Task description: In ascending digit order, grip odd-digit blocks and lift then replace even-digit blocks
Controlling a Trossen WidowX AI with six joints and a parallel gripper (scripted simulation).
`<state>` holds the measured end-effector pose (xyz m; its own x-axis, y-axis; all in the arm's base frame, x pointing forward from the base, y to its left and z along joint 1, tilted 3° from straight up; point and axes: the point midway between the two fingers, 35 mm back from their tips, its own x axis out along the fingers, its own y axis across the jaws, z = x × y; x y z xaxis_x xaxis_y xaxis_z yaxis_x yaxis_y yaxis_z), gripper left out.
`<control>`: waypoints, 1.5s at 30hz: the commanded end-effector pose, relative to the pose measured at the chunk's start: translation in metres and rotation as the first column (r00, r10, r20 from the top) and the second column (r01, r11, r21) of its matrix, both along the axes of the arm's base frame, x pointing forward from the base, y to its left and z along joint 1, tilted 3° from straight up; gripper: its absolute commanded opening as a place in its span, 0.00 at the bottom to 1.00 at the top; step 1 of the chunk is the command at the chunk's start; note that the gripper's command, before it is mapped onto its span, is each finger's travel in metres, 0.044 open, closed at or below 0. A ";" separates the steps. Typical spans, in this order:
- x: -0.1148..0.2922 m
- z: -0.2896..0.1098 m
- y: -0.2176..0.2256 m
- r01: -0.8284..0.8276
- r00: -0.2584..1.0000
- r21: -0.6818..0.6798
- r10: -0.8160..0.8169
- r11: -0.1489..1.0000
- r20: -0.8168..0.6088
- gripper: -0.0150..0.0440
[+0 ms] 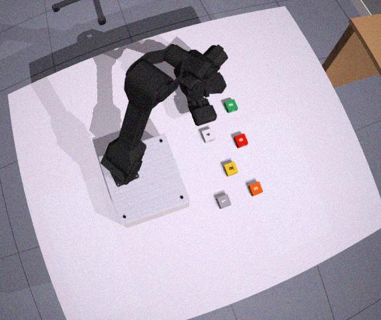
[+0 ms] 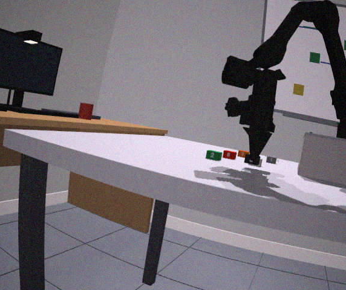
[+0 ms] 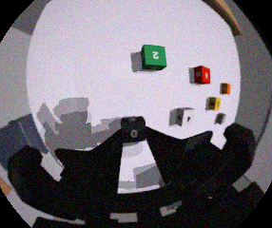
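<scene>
My gripper [image 1: 204, 115] [image 2: 252, 158] [image 3: 134, 131] points straight down and is shut on a small black block [image 3: 132, 128] [image 2: 248, 160] just above the table. In the overhead view the gripper hides that block. A white block [image 1: 207, 135] [image 3: 182, 116] lies just in front of it, apart from the fingers. A green block marked 2 [image 1: 231, 105] [image 2: 213, 154] [image 3: 154, 57] lies to the right. A red block [image 1: 240, 140] [image 2: 229, 154] [image 3: 203, 74], a yellow block [image 1: 230, 168] [image 3: 214, 103], an orange block [image 1: 255, 188] [image 2: 242, 153] [image 3: 225, 87] and a grey block marked 1 [image 1: 222, 200] [image 2: 271, 159] lie farther along.
The arm's grey base plate [image 1: 156, 193] [image 2: 329, 161] sits left of the blocks on the white table [image 1: 287, 223]. A wooden desk [image 1: 380, 41] [image 2: 57, 123] with a monitor and a red cup stands beside the table.
</scene>
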<state>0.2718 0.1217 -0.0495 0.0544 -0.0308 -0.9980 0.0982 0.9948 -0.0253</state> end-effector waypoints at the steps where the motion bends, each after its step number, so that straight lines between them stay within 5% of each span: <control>1: 0.000 -0.005 -0.001 0.000 1.000 -0.004 0.000 1.000 0.000 0.46; 17: 0.000 -0.012 -0.001 0.000 1.000 -0.004 0.000 1.000 0.000 0.46; 28: 0.000 -0.012 -0.001 0.000 1.000 -0.004 0.000 1.000 0.000 0.93; 38: -0.001 0.024 0.000 0.000 1.000 -0.004 0.000 1.000 0.000 0.93; 45: -0.005 0.105 0.003 0.000 1.000 -0.003 0.000 1.000 0.000 0.62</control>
